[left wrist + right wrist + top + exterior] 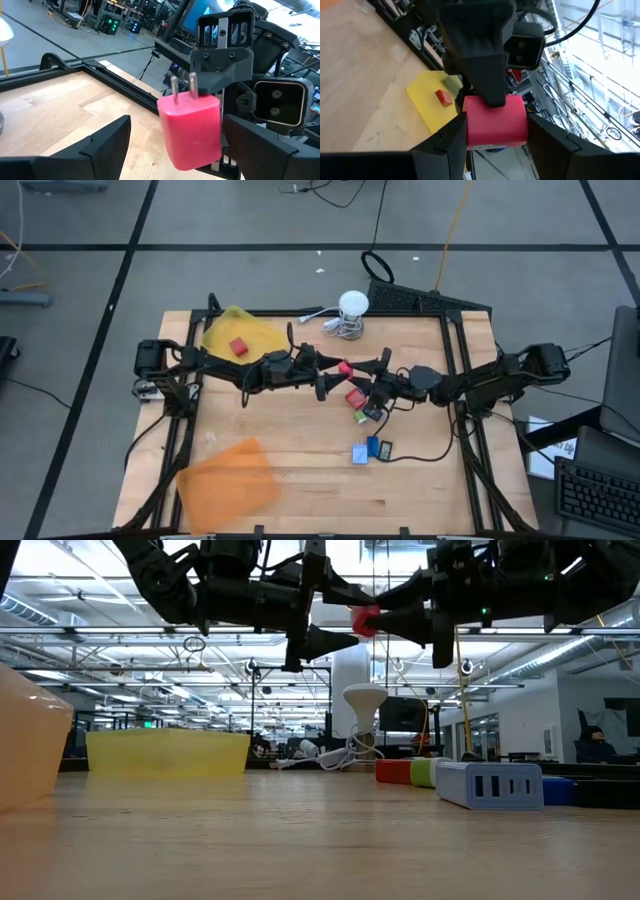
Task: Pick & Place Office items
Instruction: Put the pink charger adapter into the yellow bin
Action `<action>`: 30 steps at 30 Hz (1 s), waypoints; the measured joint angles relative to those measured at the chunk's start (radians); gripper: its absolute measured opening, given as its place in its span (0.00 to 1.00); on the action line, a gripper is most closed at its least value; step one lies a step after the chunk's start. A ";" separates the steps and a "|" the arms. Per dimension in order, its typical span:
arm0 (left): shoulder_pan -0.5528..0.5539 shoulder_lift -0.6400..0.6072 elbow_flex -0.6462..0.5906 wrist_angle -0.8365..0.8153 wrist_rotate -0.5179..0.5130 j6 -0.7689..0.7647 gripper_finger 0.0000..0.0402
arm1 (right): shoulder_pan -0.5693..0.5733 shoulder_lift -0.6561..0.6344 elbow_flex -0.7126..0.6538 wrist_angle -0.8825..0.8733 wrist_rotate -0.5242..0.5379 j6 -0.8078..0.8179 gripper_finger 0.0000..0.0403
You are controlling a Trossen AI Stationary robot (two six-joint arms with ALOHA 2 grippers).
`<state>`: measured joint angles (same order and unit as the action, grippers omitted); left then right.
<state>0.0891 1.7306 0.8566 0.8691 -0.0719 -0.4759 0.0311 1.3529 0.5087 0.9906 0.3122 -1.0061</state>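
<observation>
A red plug block (192, 130) with two metal prongs hangs high over the table's middle (345, 367), and my right gripper (496, 120) is shut on it. My left gripper (175, 125) faces it from the left, open, with one finger on each side of the block. Other office items lie on the table: a red block (355, 397), a green piece (360, 417) and a dark piece (373, 412) together. Nearer the front edge lie a pale blue charger (490, 785), a blue piece (373, 445) and a black piece (386, 448). Another red block (238, 347) lies in the yellow tray (215, 335). My right gripper pinches the red block's two opposite sides (470, 125) between its two fingers. The fingers come level from the table's right. The block is lifted clear, high above the table (365, 620). My left gripper's fingers (107, 142) flank the block; whether they touch it I cannot tell.
The orange tray (228, 485) lies at the near left. A white round object with a coiled cable (352, 304) stands at the far edge. Black frame rails (455, 360) run along the table's sides. Bare wood (300, 440) lies between the orange tray and the pieces.
</observation>
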 joint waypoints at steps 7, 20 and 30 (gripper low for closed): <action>0.000 0.000 0.000 0.000 0.029 -0.002 0.78 | 0.000 0.000 0.000 0.005 -0.003 0.002 0.41; 0.001 0.000 -0.001 0.001 0.023 -0.005 0.48 | 0.000 0.071 0.020 0.029 -0.023 -0.005 0.41; 0.002 -0.002 -0.002 -0.003 0.018 0.003 0.47 | 0.000 0.086 0.029 0.040 0.001 -0.025 0.41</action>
<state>0.0910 1.7287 0.8543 0.8665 -0.0535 -0.4725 0.0310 1.4391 0.5377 1.0308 0.3130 -1.0311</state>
